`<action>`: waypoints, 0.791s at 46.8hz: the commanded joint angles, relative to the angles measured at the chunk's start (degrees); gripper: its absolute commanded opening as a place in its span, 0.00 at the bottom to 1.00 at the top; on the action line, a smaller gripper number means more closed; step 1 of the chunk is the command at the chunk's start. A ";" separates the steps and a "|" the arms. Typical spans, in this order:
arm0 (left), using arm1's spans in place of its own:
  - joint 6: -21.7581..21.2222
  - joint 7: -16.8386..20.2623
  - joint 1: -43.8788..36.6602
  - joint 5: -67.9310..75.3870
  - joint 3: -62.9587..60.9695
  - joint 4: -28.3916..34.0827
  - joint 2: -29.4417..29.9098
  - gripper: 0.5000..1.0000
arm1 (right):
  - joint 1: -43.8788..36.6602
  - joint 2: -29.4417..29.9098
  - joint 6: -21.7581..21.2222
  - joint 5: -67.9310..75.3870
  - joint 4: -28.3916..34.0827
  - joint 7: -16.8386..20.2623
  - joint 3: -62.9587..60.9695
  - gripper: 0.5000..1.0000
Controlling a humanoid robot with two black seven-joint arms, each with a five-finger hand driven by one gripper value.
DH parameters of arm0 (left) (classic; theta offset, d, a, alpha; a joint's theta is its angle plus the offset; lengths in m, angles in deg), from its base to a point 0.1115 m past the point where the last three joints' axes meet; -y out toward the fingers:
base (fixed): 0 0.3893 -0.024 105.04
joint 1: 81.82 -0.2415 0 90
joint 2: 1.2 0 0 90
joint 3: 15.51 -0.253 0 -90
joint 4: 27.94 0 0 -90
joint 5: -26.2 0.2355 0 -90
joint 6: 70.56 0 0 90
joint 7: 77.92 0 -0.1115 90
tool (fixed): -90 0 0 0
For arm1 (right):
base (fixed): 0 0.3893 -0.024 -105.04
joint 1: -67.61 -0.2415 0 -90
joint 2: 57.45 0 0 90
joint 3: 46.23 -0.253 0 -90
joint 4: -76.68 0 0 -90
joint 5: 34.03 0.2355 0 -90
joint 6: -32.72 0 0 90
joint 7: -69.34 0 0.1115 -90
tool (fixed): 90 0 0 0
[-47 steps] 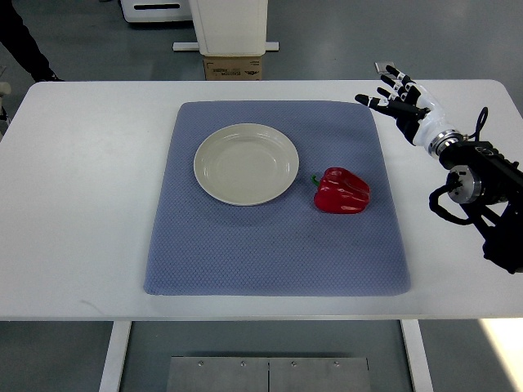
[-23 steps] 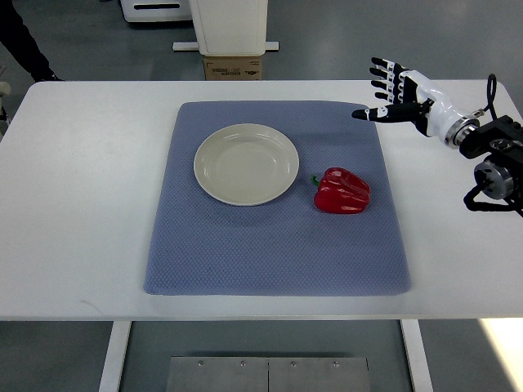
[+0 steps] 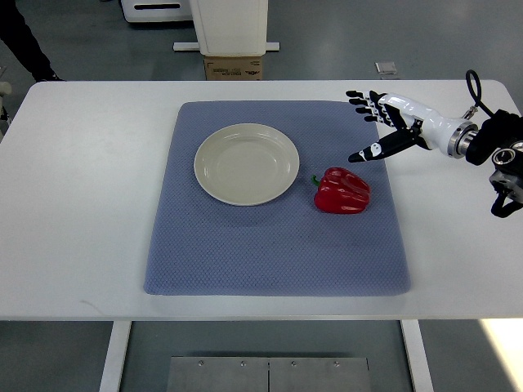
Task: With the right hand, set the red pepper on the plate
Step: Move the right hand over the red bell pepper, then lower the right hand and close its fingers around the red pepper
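A red pepper (image 3: 342,190) with a green stem lies on the blue mat (image 3: 276,245), just right of a cream plate (image 3: 246,163) that holds nothing. My right hand (image 3: 369,124) comes in from the right edge and hovers above the mat's far right corner, up and to the right of the pepper. Its fingers (image 3: 361,100) are spread and the thumb points down toward the pepper, with nothing held. The hand is apart from the pepper. My left arm does not show.
The mat lies on a white table (image 3: 90,204). A white pedestal with a cardboard box (image 3: 234,65) stands on the floor behind the table's far edge. A person's dark sleeve (image 3: 23,41) shows at the top left corner.
My right hand has moved left and nearer the pepper, from beyond the mat's corner to above it. The wrist has turned so the thumb points down. Pepper and plate have not moved.
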 commanded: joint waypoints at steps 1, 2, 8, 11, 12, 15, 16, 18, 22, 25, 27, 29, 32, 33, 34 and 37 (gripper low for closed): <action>0.00 0.00 0.00 0.00 0.00 0.00 0.00 1.00 | -0.44 -0.07 -0.07 -1.21 0.62 0.00 1.47 1.00; 0.00 0.00 0.00 0.00 0.00 0.00 0.00 1.00 | -0.44 -0.16 -0.07 -1.82 0.80 0.00 1.65 1.00; 0.00 0.00 0.00 0.00 0.00 0.00 0.00 1.00 | -1.76 -0.86 -1.47 -4.29 2.12 0.18 3.67 1.00; 0.00 0.00 0.00 0.00 0.00 0.00 0.00 1.00 | -2.72 -1.30 -2.70 -4.47 2.82 0.18 4.37 1.00; 0.00 0.00 0.00 0.00 0.00 0.00 0.00 1.00 | -2.90 -1.48 -2.88 -4.47 3.08 0.18 4.37 1.00; 0.00 0.00 0.00 0.00 0.00 0.00 0.00 1.00 | -3.34 -1.57 -3.14 -4.55 3.61 0.27 4.37 1.00; 0.00 0.00 0.00 0.00 0.00 0.00 0.00 1.00 | -3.43 -1.65 -3.14 -4.64 3.88 0.27 4.55 1.00; 0.00 0.00 0.00 0.00 0.00 0.00 0.00 1.00 | -3.43 -1.83 -3.14 -4.73 4.23 0.35 4.81 1.00; 0.00 0.00 0.00 0.00 0.00 0.00 0.00 1.00 | -4.22 -1.83 -3.14 -5.95 4.67 0.44 5.86 1.00; 0.00 0.00 0.00 0.00 0.00 0.00 0.00 1.00 | -4.75 -1.74 -3.14 -7.45 4.76 0.35 6.83 1.00; 0.00 0.00 0.00 0.00 0.00 0.00 0.00 1.00 | -5.18 -1.74 -3.14 -8.15 5.02 0.35 7.27 1.00; 0.00 0.00 0.00 0.00 0.00 0.00 0.00 1.00 | -5.62 -1.65 -3.14 -8.59 5.20 0.44 7.88 1.00; 0.00 0.00 0.00 0.00 0.00 0.00 0.00 1.00 | -6.33 -1.30 -3.05 -9.30 5.20 0.44 9.03 1.00; 0.00 0.00 0.00 0.00 0.00 0.00 0.00 1.00 | -6.59 -1.22 -3.05 -9.65 5.20 0.44 9.46 1.00; 0.00 0.00 0.00 0.00 0.00 0.00 0.00 1.00 | -6.85 -1.04 -3.05 -10.00 5.20 0.44 9.99 1.00; 0.00 0.00 0.00 0.00 0.00 0.00 0.00 1.00 | -7.47 -0.69 -2.88 -10.97 5.20 0.44 10.96 1.00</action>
